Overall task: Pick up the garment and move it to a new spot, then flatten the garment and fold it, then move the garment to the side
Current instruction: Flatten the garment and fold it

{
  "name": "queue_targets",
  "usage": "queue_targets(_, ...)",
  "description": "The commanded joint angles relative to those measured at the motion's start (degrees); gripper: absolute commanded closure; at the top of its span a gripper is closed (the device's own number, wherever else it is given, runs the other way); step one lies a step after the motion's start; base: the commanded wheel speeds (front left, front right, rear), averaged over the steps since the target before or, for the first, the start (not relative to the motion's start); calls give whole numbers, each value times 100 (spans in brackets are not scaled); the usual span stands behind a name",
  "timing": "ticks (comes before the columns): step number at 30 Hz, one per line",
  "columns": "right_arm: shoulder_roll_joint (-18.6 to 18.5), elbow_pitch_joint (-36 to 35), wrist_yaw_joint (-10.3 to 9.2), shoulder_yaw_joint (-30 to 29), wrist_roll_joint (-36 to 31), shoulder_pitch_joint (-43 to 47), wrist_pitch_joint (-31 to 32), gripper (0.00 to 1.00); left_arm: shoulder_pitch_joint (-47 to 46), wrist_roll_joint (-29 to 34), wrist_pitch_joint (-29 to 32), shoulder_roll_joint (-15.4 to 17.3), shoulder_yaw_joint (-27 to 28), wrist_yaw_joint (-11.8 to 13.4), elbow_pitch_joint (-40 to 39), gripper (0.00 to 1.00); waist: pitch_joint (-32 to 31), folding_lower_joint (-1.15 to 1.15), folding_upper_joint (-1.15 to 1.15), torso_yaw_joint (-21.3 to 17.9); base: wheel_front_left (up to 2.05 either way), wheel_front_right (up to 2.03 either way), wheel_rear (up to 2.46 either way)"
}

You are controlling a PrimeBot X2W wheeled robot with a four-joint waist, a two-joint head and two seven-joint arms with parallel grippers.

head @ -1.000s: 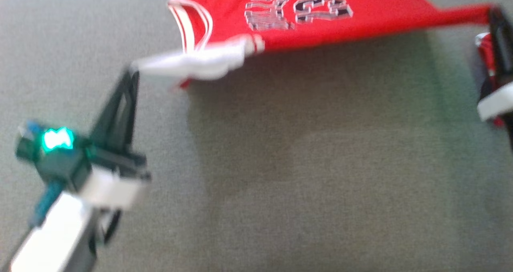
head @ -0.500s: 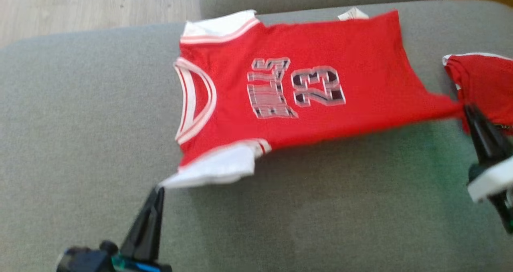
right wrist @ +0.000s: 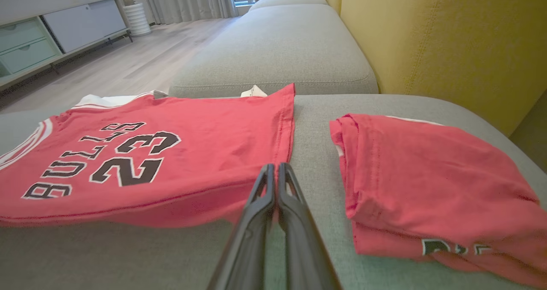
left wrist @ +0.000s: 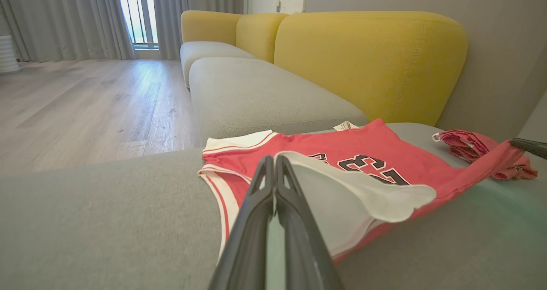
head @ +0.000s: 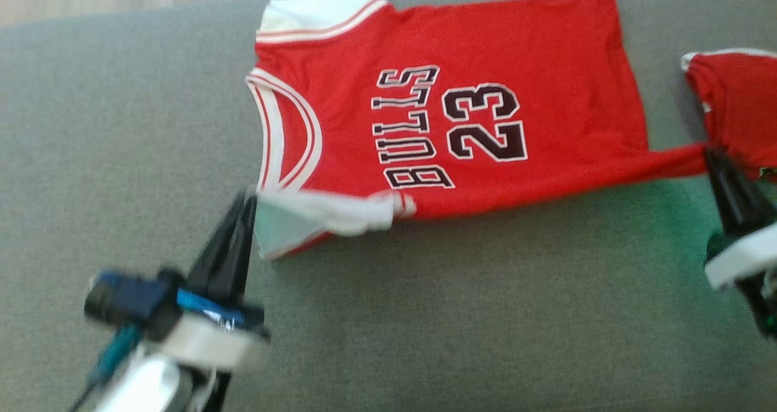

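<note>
Got the red jersey [head: 546, 48] spread on the grey sofa cushion [head: 425, 315], just beside a folded red garment [head: 737, 102]. My left gripper [head: 246, 196] is pinched tight on its white sleeve and my right gripper [head: 711, 156] is clamped on the hem corner, with the near edge raised.

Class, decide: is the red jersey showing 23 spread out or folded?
Mostly spread: jersey lies open, print showing; left gripper and right gripper hold its near edge raised.
</note>
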Motion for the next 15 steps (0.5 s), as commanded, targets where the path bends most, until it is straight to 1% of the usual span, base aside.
queue_targets(1, -139, -46, -5, 42, 32, -223, -14, 100, -390, 90, -53, 55, 201, -52, -4, 100, 223, -1, 0, -19, 0, 0, 0)
queue_targets(6, -57, 293, -5, 234, 91, -756, -41, 100, -1423, 311, -197, -174, 159, -331, 823, 100, 556, -1, 0, -11, 0, 0, 0)
queue_targets(10, -43, 566, -5, 404, 177, -1114, -76, 100, -2161, 579, -317, -261, 63, -557, 1456, 100, 763, -1, 0, 22, 0, 0, 0)
queue_targets(15, -23, 853, -5, 625, 278, -1507, -128, 100, -2907, 890, -462, -369, -19, -703, 2055, 100, 941, -1, 0, 46, 0, 0, 0)
